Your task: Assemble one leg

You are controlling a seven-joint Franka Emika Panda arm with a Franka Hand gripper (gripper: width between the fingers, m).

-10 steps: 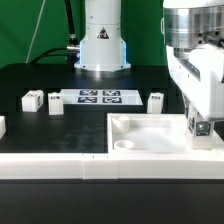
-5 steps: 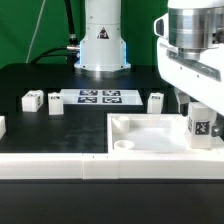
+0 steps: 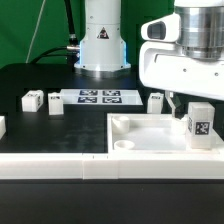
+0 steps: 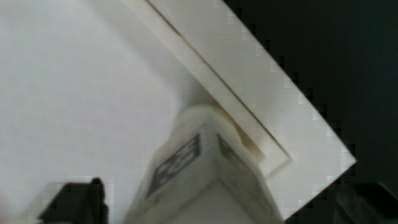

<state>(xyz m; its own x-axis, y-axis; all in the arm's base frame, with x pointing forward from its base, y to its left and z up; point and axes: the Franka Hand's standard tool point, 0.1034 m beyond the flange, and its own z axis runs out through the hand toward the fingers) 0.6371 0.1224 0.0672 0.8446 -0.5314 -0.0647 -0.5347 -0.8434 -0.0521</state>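
Observation:
A leg (image 3: pixel 200 124), a small white block with a marker tag, stands upright at the corner of the wide white tray-like piece (image 3: pixel 140 140) on the exterior view's right. My gripper (image 3: pixel 181 98) hangs around the top of it, open and empty. In the wrist view the leg (image 4: pixel 214 165) shows from above against the piece's rim (image 4: pixel 222 60). One dark finger (image 4: pixel 75 203) stands apart from the leg. Two more legs (image 3: pixel 32 100) (image 3: pixel 56 104) stand at the left and another (image 3: pixel 155 101) behind the piece.
The marker board (image 3: pixel 100 97) lies in front of the robot base (image 3: pixel 102 45). A long white bar (image 3: pixel 50 165) runs along the front. Another white block (image 3: pixel 2 126) is cut off at the exterior view's left edge.
My gripper has let go of the leg at the tray-like piece's corner. The leg stays standing where it was.

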